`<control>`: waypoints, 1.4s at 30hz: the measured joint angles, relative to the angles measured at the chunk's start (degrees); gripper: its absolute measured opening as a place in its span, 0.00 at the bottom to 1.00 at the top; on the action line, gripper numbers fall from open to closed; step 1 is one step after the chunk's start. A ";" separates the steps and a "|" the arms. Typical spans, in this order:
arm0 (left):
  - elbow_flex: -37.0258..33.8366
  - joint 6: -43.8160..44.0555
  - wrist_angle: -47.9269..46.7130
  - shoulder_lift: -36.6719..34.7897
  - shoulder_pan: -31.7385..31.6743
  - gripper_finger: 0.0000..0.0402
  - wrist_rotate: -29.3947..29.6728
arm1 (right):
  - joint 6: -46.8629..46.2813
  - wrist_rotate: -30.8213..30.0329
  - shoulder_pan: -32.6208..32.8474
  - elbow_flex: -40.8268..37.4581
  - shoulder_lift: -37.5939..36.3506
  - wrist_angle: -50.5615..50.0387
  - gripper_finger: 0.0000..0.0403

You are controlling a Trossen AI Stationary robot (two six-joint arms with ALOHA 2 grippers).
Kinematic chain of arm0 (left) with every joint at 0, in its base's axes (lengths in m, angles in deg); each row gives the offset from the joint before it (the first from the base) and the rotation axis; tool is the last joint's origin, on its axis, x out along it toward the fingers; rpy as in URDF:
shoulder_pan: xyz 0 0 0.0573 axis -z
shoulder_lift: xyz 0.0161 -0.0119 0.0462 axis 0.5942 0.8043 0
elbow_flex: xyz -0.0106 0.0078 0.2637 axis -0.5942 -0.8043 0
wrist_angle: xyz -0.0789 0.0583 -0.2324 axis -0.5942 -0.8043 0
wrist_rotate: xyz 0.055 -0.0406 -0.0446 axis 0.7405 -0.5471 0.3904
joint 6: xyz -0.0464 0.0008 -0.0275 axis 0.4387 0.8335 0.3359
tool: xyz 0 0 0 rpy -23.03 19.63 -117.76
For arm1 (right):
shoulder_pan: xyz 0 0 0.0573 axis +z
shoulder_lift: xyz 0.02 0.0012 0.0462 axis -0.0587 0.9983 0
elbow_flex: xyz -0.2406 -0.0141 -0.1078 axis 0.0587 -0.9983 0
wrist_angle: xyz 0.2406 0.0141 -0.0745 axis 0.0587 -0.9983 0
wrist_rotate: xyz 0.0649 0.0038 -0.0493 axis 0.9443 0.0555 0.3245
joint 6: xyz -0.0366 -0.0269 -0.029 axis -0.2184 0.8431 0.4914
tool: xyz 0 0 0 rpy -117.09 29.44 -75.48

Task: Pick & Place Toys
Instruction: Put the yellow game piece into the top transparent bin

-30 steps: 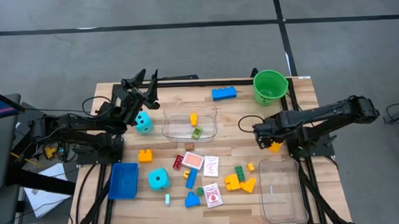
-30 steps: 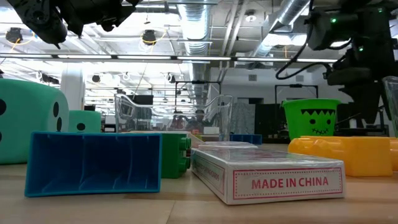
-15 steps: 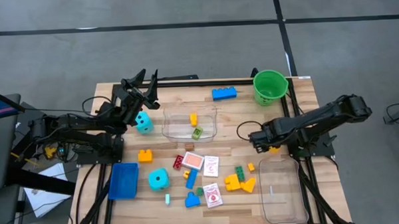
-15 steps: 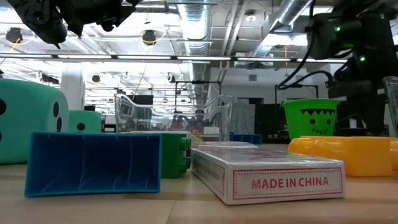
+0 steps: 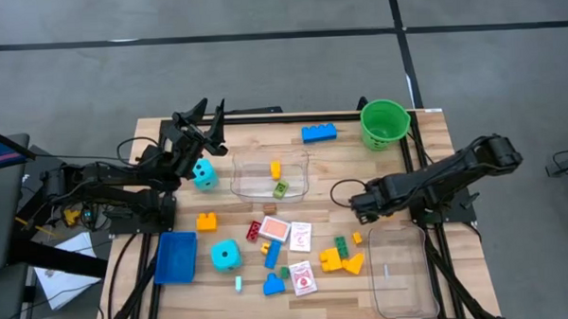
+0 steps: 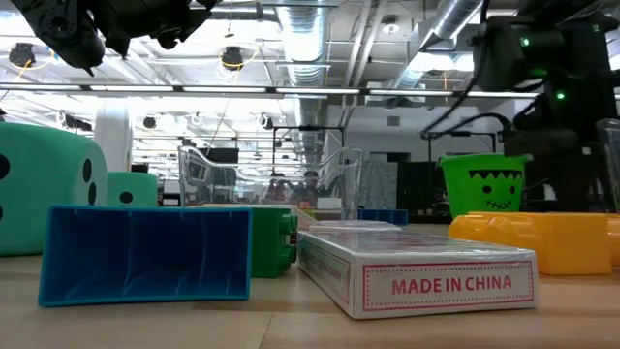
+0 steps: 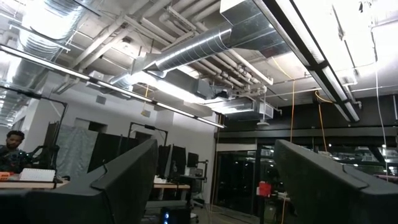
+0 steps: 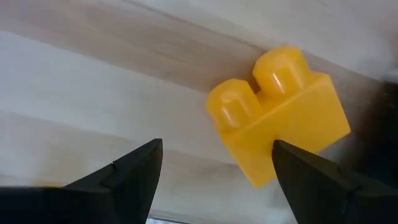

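Fingers of the right gripper (image 8: 214,180) stand spread, pinching nothing, low over the bench (image 5: 426,159) with a yellow brick (image 8: 280,115) just ahead, likely lining up a grasp. Most toys lie scattered mid-bench. The left gripper (image 5: 199,115), fingers also spread and empty, waits raised far left.

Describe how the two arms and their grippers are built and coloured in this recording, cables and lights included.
Both arms are dark, near-black, jointed links. The left arm trails black cables, with yellow and orange wiring at its base; the left gripper ends in two dark pointed fingers. The right arm has a black cable looping beside it, and green indicator lights glow on its housing. The right gripper has matching dark tapered fingers.
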 joint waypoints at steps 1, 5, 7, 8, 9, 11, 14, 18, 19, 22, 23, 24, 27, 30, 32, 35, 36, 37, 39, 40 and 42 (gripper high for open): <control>0.00 -0.01 0.01 0.00 0.00 0.78 0.00 | 0.24 -0.63 -0.04 0.01 -0.27 0.98 0.73; 0.02 0.00 0.04 0.00 0.00 0.78 0.00 | 1.69 -2.98 -0.52 0.04 -0.84 5.14 0.73; 0.02 0.00 0.02 0.00 0.00 0.78 0.00 | 2.85 -3.44 -1.13 0.04 -0.94 6.65 0.73; 0.02 0.00 0.02 0.00 0.00 0.78 0.00 | 3.74 -3.89 -1.51 0.04 -0.94 7.64 0.73; 0.02 0.00 0.02 0.00 0.00 0.78 0.00 | 4.61 -4.26 -1.95 0.04 -0.94 8.70 0.73; 0.02 0.00 0.02 0.00 0.00 0.78 0.00 | 6.48 -4.67 -2.91 0.04 -0.94 10.62 0.73; 0.02 0.00 0.02 0.00 0.00 0.78 0.00 | 9.52 -4.79 -4.59 -0.01 -0.91 13.35 0.73; 0.02 0.00 0.02 0.00 0.00 0.78 0.00 | 13.45 -4.99 -6.79 -0.05 -0.87 16.39 0.73; 0.02 0.00 0.02 0.00 0.00 0.78 0.00 | 14.39 -5.00 -7.33 -0.05 -0.87 17.13 0.73; 0.02 0.00 0.02 0.00 0.00 0.78 0.00 | 17.51 -5.22 -8.94 -0.09 -0.83 19.10 0.73; 0.02 0.00 0.02 0.00 0.00 0.78 0.00 | 18.48 -5.84 -9.34 -0.12 -0.81 19.73 0.73; 0.02 0.00 0.02 0.00 0.00 0.78 0.00 | 19.36 -6.41 -9.66 -0.15 -0.75 20.19 0.73; 0.02 -0.01 0.02 0.00 0.00 0.78 0.00 | 20.71 -8.18 -10.31 -0.06 -0.67 20.32 0.73; 0.02 -0.02 0.02 0.00 0.00 0.78 0.00 | 20.90 -9.70 -10.33 0.92 -0.59 18.97 0.73; 0.02 -0.02 0.02 0.00 0.00 0.78 0.00 | 20.68 -11.18 -9.93 1.99 -0.61 18.01 0.73; 0.02 -0.02 0.02 0.00 0.00 0.78 0.00 | 18.96 -14.70 -8.47 3.43 -0.61 15.29 0.73; 0.02 -0.02 0.02 0.00 0.00 0.78 -0.02 | 17.78 -16.22 -7.95 4.01 -0.62 14.44 0.73; 0.02 -0.02 0.02 0.00 0.00 0.78 0.00 | 16.12 -17.82 -7.43 4.52 -0.66 13.24 0.73; 0.02 -0.02 0.02 0.00 0.00 0.78 0.00 | 11.41 -20.21 -6.58 4.75 -0.69 9.66 0.73; 0.02 -0.02 0.02 0.00 0.00 0.78 -0.01 | 8.79 -20.91 -6.24 4.70 -0.69 7.94 0.73; 0.02 -0.02 0.02 0.00 0.00 0.78 -0.01 | 3.70 -22.50 -5.43 4.24 -0.72 6.02 0.73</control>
